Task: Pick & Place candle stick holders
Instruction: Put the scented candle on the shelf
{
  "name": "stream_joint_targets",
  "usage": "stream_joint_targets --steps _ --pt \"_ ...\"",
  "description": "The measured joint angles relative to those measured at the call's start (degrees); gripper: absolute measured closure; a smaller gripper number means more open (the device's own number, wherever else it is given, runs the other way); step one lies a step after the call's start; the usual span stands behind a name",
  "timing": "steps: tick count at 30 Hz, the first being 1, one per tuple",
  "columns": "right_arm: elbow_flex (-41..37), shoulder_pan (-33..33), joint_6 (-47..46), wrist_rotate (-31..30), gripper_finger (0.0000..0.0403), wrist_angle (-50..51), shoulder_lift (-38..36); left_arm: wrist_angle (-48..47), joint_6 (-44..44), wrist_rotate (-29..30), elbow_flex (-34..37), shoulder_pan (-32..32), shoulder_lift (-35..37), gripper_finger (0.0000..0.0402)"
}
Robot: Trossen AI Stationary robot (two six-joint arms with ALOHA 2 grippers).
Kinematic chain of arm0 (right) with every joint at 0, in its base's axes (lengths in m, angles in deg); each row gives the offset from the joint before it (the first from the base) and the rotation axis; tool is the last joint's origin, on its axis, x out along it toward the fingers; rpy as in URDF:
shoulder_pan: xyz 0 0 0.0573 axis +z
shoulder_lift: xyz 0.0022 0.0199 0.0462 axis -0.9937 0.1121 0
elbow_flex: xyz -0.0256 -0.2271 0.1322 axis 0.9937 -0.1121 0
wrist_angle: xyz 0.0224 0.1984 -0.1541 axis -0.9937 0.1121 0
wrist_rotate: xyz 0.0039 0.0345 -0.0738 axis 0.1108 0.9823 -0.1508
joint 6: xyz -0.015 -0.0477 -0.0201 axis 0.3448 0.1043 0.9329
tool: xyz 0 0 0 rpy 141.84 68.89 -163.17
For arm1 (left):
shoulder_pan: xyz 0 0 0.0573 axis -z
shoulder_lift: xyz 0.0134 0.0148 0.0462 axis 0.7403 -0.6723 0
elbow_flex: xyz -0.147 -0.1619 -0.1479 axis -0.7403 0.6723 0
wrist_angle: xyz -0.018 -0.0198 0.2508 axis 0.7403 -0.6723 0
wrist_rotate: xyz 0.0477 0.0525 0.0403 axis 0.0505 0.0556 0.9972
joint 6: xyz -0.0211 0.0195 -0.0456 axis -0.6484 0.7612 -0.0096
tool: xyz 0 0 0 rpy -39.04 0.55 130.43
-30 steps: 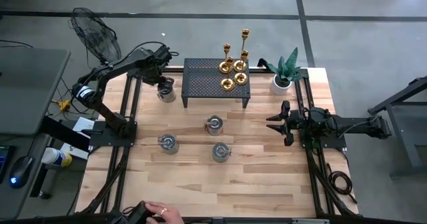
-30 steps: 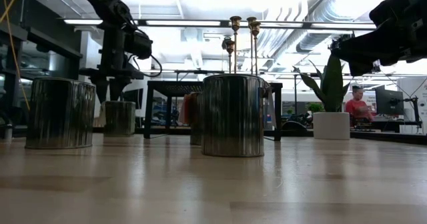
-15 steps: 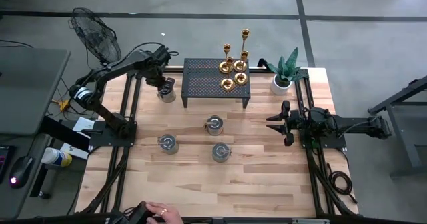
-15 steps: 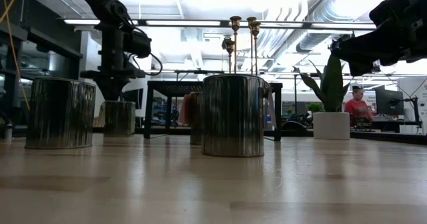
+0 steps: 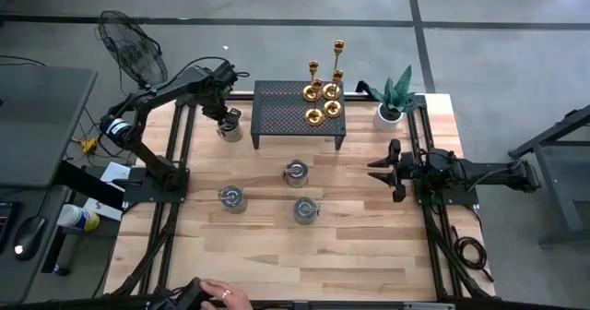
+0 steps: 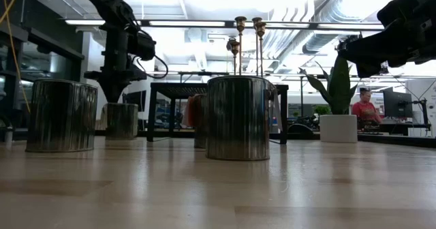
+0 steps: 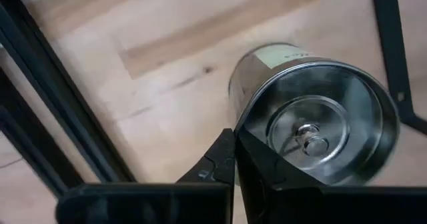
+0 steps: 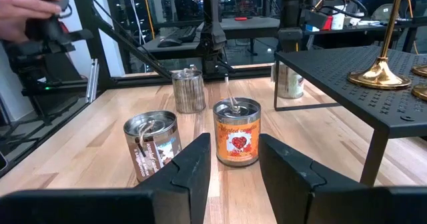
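Wooden tabletop (image 5: 277, 255) carries three metal tins around its middle: one at about seven o'clock (image 5: 230, 197), one at six (image 5: 305, 209), one near centre (image 5: 295, 172). At three o'clock the right gripper (image 5: 381, 170) waits above the table, fingers parted and holding nothing. Farther back, at about ten o'clock, the left gripper (image 5: 226, 116) sits over a fourth tin (image 5: 230, 126), its fingers (image 7: 223, 161) pressed together at the tin's rim; whether they pinch the rim cannot be told. Farthest, at twelve o'clock, the gold candle stick holders (image 5: 324, 93) stand clustered upright on the right end of a black perforated rack (image 5: 277, 102), beside a potted plant (image 5: 392, 102).
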Motion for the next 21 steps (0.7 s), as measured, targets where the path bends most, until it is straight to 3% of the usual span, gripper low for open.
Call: stream_joint_targets --steps 9,21 --pt "0.00 -0.01 0.01 -0.01 0.0285 0.00 -0.02 -3.98 1.83 -1.72 -4.48 0.00 0.19 0.0401" --pt "0.00 0.02 0.01 0.01 0.0285 0.00 -0.02 -4.21 0.57 0.22 -4.48 0.51 2.04 0.0401"
